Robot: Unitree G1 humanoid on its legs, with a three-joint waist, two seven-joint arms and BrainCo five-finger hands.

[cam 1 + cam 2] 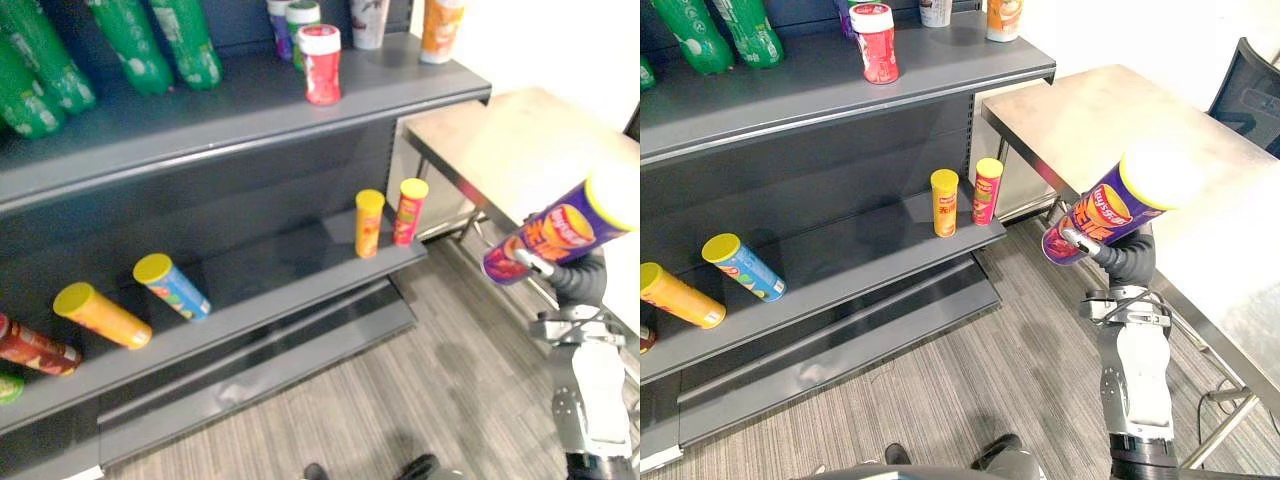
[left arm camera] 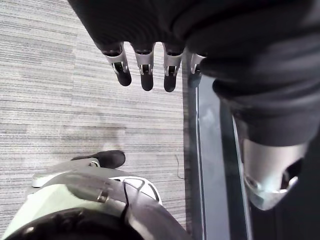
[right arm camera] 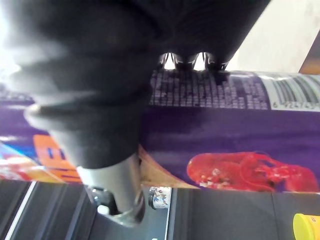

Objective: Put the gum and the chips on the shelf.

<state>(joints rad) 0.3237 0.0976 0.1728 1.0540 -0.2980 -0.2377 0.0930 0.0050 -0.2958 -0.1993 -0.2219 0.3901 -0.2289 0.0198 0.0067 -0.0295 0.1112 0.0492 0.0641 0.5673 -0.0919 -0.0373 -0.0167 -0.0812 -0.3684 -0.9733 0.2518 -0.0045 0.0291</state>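
My right hand (image 1: 1129,260) is curled round the tilted purple chips can (image 1: 1102,213) by the bench (image 1: 1110,110) edge; left hand (image 2: 144,63) slack, empty.

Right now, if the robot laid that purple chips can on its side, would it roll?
Probably: the chips can is a smooth round tube. It seems stiff, since the robot hand curls round it and it shows no dent. Stood upright on the shelf, it might tip easily, being tall and narrow.
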